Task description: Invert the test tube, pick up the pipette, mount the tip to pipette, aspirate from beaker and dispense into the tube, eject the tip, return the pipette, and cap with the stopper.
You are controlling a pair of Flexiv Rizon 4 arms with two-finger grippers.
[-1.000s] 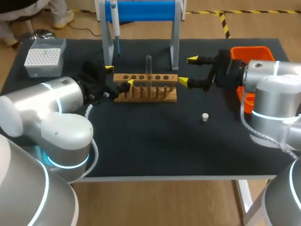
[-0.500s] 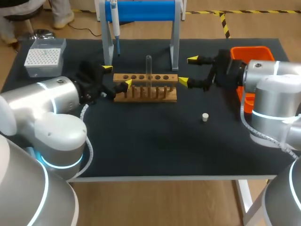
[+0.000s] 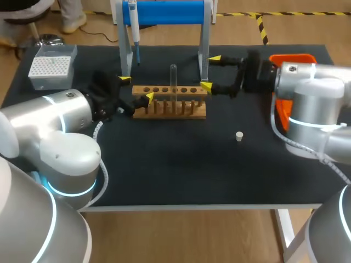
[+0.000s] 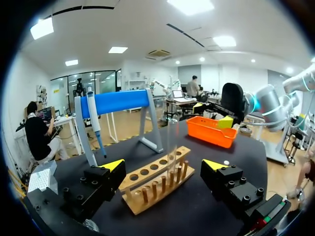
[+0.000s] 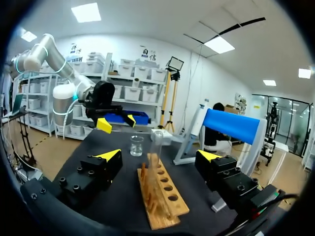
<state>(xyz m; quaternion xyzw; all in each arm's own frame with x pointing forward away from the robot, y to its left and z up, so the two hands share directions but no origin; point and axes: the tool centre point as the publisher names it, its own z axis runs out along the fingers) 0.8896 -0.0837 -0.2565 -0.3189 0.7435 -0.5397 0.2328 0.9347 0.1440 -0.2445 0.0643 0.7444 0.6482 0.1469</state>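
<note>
Head view: glass test tube upright in wooden rack, probably light, slick, fragile; grip above rack; left hand and right hand both open at rack's ends.

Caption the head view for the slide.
Left gripper and right gripper, both open, flank the rack holding a vertical test tube; pipette on its stand.

A wooden rack lies on the dark worktop between the left claw and the right claw; an orange bin sits behind the right claw
</note>
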